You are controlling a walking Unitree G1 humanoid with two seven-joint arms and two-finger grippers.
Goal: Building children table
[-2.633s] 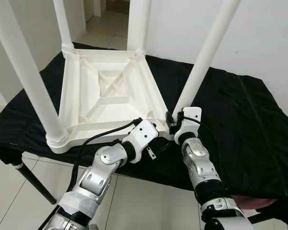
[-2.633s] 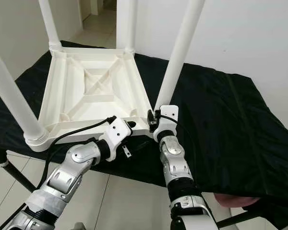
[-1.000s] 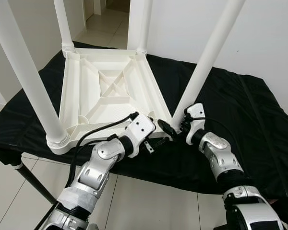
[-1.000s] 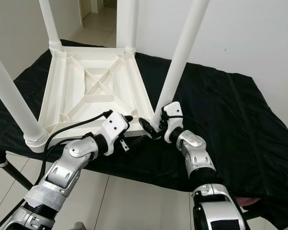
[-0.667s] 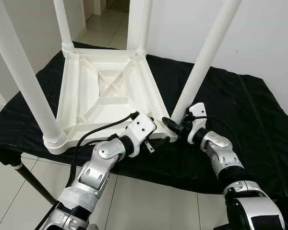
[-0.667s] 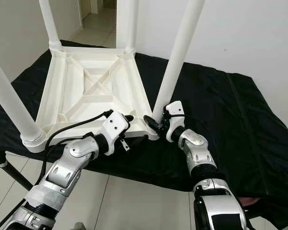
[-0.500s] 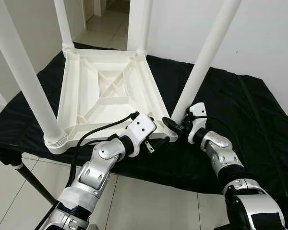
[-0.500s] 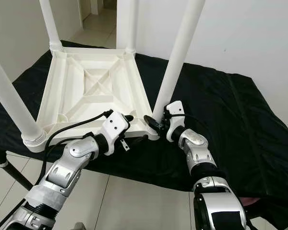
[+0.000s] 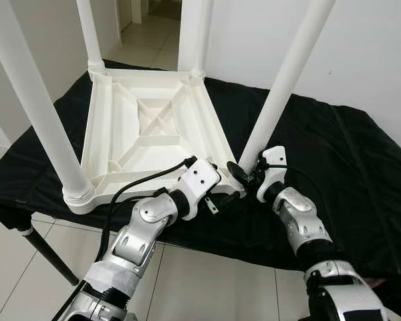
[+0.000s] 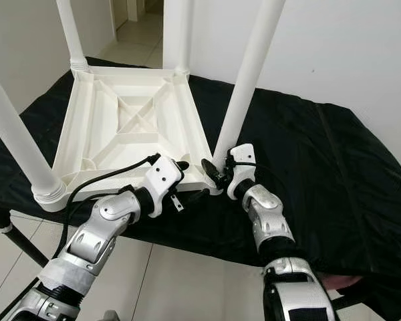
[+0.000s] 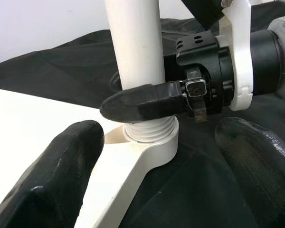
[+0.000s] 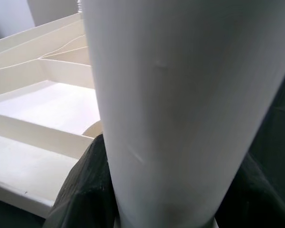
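Here the white children's table [image 9: 154, 134] lies upside down on a black cloth [image 9: 334, 167], its legs pointing up. The right gripper [image 11: 147, 102] is clenched around the near right leg [image 9: 281, 87] just above its threaded base at the table's corner. The left gripper [image 11: 161, 161], fingers [image 11: 57, 175] spread and grasping nothing, sits just before that same corner.

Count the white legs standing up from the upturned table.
4: far-left leg, far-right leg, near-left leg, and near-right leg, whose base the right gripper clasps.
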